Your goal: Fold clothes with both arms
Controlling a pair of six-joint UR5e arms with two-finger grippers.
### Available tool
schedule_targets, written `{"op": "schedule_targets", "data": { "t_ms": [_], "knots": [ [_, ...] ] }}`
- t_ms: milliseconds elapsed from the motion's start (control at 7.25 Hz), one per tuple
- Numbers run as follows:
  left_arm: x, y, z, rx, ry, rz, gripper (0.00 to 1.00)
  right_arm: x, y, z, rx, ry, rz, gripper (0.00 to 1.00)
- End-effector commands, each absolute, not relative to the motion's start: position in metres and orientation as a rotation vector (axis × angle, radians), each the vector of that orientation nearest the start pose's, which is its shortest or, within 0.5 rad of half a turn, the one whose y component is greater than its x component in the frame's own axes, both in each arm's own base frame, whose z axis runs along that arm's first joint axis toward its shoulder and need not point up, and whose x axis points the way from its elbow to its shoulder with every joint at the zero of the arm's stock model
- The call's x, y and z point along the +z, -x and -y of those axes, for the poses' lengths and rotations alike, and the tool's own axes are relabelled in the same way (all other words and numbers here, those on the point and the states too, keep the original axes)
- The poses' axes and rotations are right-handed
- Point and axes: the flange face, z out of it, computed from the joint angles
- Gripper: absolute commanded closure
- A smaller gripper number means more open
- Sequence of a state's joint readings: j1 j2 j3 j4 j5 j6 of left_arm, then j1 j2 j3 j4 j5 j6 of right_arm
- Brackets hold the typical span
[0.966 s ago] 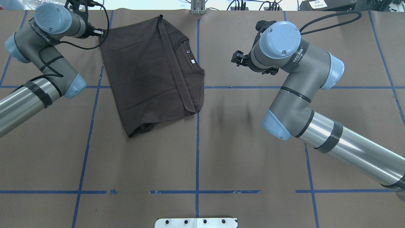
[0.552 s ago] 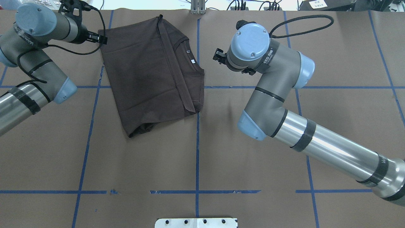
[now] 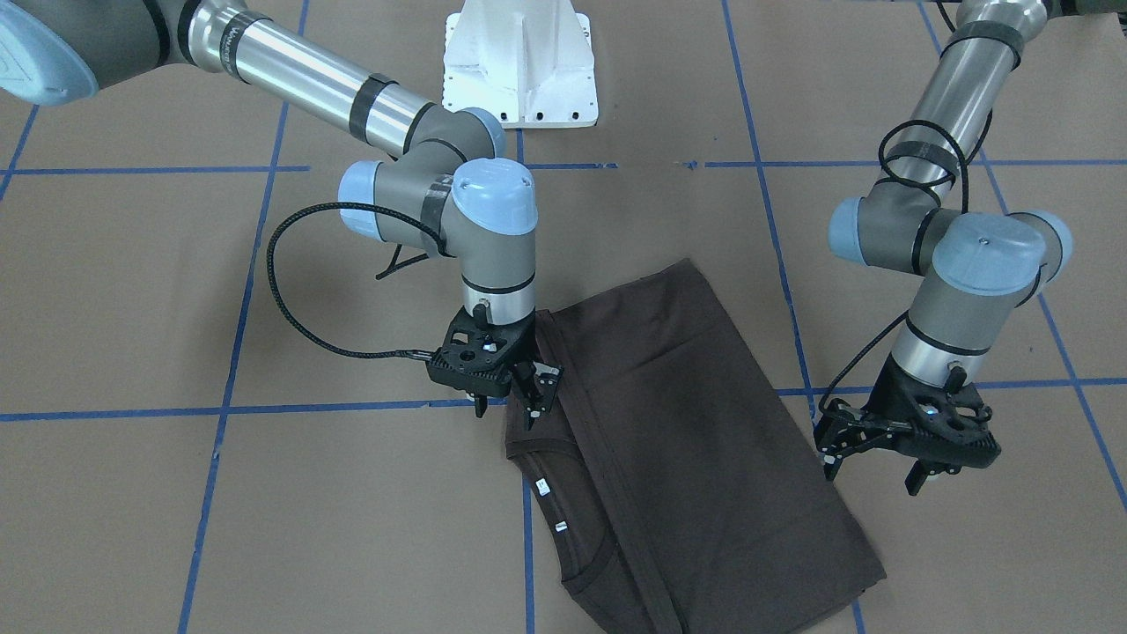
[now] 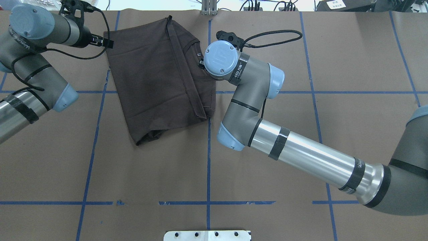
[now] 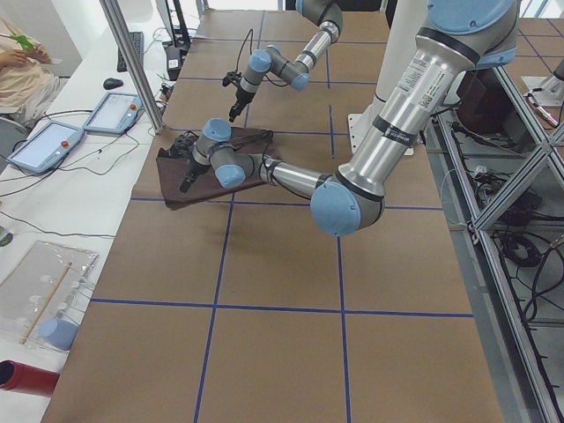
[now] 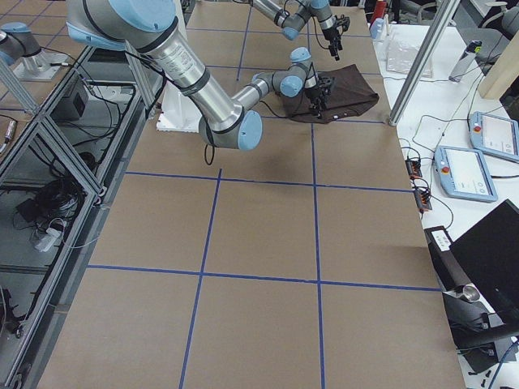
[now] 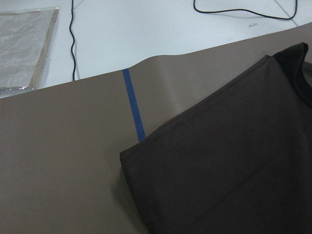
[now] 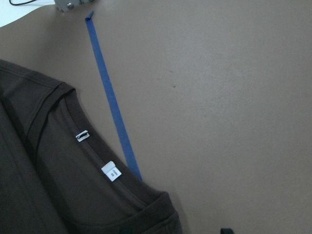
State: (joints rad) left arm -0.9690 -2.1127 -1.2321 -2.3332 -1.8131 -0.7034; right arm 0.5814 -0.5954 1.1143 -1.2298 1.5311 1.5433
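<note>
The site is a robotics laboratory: a left arm [image 4: 31,72] and a right arm [image 4: 301,155] at a white pedestal [image 3: 519,70], a paper-covered table [image 4: 150,174] with a blue tape grid [image 4: 208,160], teach pendants [image 6: 472,172] on the bench [image 6: 434,121] beyond the left gripper [image 3: 872,477], and aluminium framing [image 6: 49,146] behind the arms.

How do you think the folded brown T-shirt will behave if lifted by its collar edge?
Probably floppy: the T-shirt lies in flat, soft layers, wrinkled at one corner, so the folds would likely sag open. It looks thin, so probably light. The ribbed collar, near the right hand, may give the firmest hold.
</note>
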Motion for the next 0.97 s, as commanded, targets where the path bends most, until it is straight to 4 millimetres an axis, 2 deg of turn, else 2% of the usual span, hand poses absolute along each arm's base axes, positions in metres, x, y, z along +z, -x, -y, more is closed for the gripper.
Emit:
{"op": "schedule_targets", "data": {
  "t_ms": [0, 276, 828],
  "knots": [
    [0.421, -0.328, 0.672, 0.023, -0.627, -0.76, 0.0, 0.201, 0.649, 0.565, 0.532, -0.307, 0.825, 0.33],
    [0.421, -0.328, 0.672, 0.023, -0.627, -0.76, 0.0, 0.206, 0.655, 0.56, 0.525, -0.303, 0.816, 0.37],
    [0.422, -0.329, 0.671, 0.024, -0.625, -0.76, 0.0, 0.214, 0.657, 0.561, 0.519, -0.303, 0.796, 0.37]
  ]
}}
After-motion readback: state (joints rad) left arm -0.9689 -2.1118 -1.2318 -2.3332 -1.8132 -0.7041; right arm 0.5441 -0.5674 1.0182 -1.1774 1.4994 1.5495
